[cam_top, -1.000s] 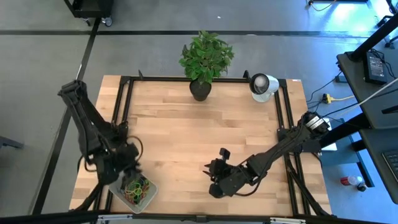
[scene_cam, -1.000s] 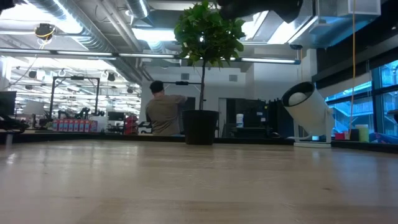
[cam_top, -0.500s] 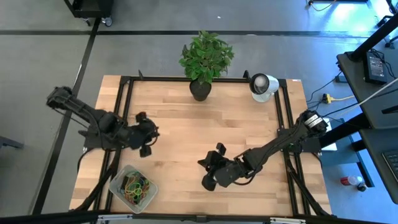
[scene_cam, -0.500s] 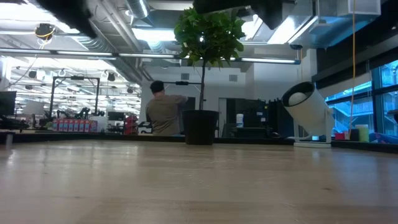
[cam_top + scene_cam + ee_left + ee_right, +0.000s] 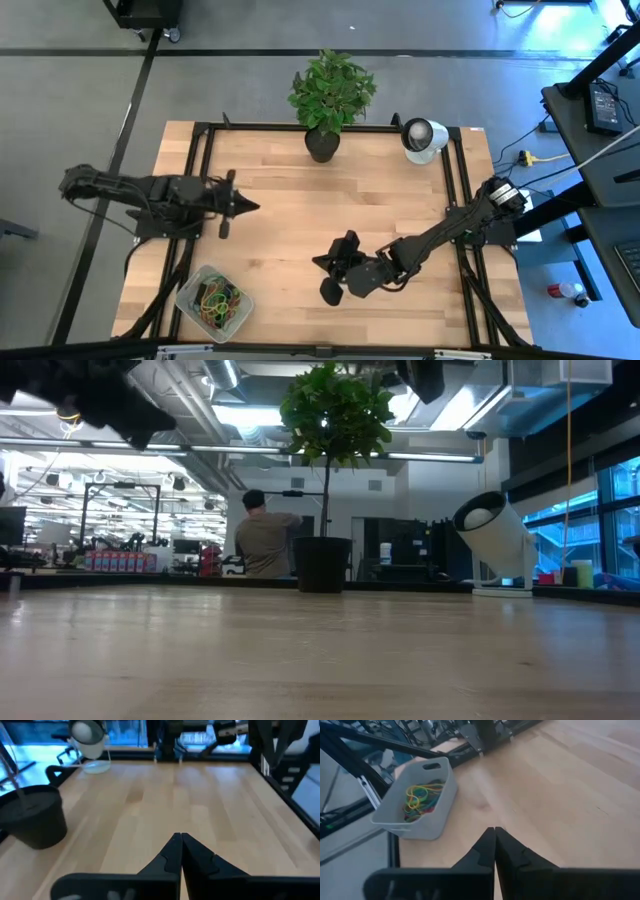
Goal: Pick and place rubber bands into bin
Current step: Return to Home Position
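Tabletop bin [image 5: 415, 831] well apart from jaws

Grey floor [image 5: 60, 80], bright ceiling lights [image 5: 240, 415]

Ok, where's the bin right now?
In the high view the bin sits at the table's bottom-left corner, on the robot's left, rubber bands inside it; the left gripper is apart from it.

The table [image 5: 300, 215] lies open centrally; plant pot [image 5: 321, 146], white device [image 5: 424, 138] and bin [image 5: 186, 297] edge it.
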Robot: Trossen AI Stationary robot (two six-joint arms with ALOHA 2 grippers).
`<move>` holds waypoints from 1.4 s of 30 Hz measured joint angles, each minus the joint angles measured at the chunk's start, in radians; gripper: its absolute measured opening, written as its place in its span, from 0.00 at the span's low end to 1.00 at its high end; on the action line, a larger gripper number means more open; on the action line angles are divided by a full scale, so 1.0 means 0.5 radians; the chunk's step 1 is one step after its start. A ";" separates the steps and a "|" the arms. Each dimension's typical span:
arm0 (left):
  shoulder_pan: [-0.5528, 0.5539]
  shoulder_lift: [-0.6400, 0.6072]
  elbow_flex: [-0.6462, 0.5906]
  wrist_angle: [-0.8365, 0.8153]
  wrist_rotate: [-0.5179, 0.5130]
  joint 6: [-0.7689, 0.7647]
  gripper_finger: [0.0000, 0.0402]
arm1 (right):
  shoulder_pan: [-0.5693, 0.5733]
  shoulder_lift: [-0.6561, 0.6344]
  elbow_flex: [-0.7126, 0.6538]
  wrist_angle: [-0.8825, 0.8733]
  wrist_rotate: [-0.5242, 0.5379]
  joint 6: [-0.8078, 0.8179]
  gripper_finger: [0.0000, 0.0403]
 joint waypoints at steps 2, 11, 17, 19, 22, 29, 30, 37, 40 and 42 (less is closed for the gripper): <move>0.062 -0.159 -0.080 -0.013 0.032 -0.004 0.00 | 0.000 0.000 0.000 0.027 0.000 0.004 0.02; 0.175 -0.930 -0.299 -0.228 0.029 -0.018 0.00 | 0.000 0.000 0.000 0.029 0.000 0.000 0.01; 0.178 -0.987 -0.366 -0.167 0.098 0.091 0.00 | 0.000 -0.002 0.001 0.042 -0.001 -0.003 0.02; 0.179 -0.980 -0.438 -0.082 0.118 0.098 0.00 | 0.000 -0.002 0.001 0.036 -0.002 -0.017 0.02; 0.178 -1.017 -0.561 0.159 0.150 0.098 0.00 | 0.000 -0.002 0.002 0.038 -0.003 -0.056 0.01; 0.183 -1.014 -0.772 0.455 0.261 0.145 0.00 | 0.004 -0.005 0.002 0.002 -0.006 -0.236 0.00; 0.182 -1.013 -0.772 0.453 0.259 0.184 0.00 | 0.005 -0.010 0.002 -0.013 -0.007 -0.275 0.00; 0.182 -1.022 -0.772 0.454 0.279 0.277 0.00 | 0.005 -0.211 -0.039 -0.495 -0.011 -0.378 0.00; 0.182 -1.019 -0.772 0.437 0.322 0.277 0.00 | 0.004 -0.400 -0.221 -0.525 -0.070 -0.475 0.00; 0.182 -1.018 -0.771 0.425 0.322 0.241 0.01 | 0.004 -0.559 -0.417 -0.463 -0.094 -0.486 0.00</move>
